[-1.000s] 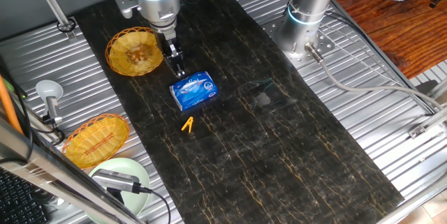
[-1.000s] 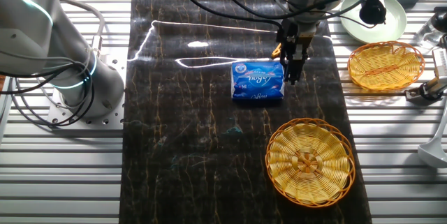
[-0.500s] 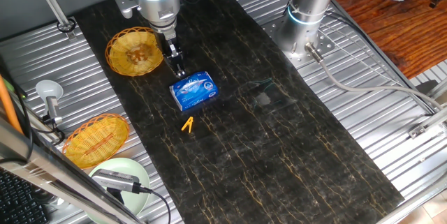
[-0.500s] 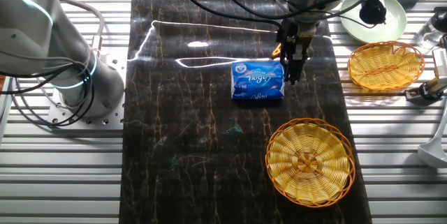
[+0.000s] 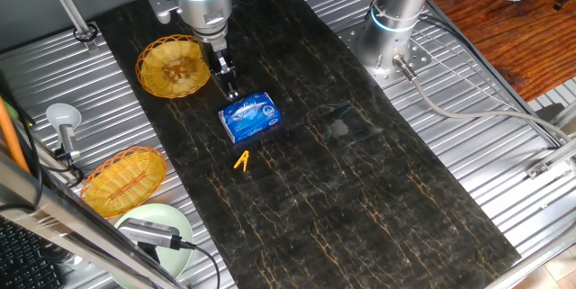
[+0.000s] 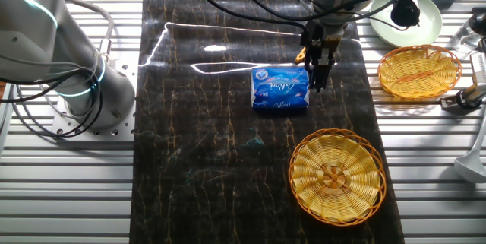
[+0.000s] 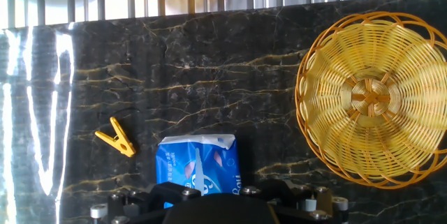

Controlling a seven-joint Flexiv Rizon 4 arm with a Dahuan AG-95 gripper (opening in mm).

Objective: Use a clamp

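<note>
Clamp (image 5: 241,160) flat on the dark marble-look table (image 5: 360,199), just near-side of the blue packet (image 5: 251,116) in one fixed view, close to it but not touching. Tiny yellow-orange thing, legs splayed. Also visible in the hand view (image 7: 116,137), left of the packet (image 7: 197,167) with a clear gap. Just part of it shows in the other fixed view, the rest hidden behind the gripper.

Gripper (image 5: 231,91) near the far-left edge of the packet, fingers pointing at the table. In the other fixed view, gripper (image 6: 317,68) looks right beside the packet (image 6: 280,88), at its right edge. Touching or only close to the packet, can't tell. Jaws fully open, fingers wide apart, nothing between them as far as the frames show. Hand view no help here, fingertips out of frame, only the dark gripper body along the bottom.

Round wicker basket (image 5: 173,67) left of the gripper in one fixed view, same one big on the right in the hand view (image 7: 373,100). Second basket (image 5: 123,179) off on the metal slats near a pale green plate (image 5: 171,223). Second arm's base (image 5: 393,21) parked far right, well apart from everything.
</note>
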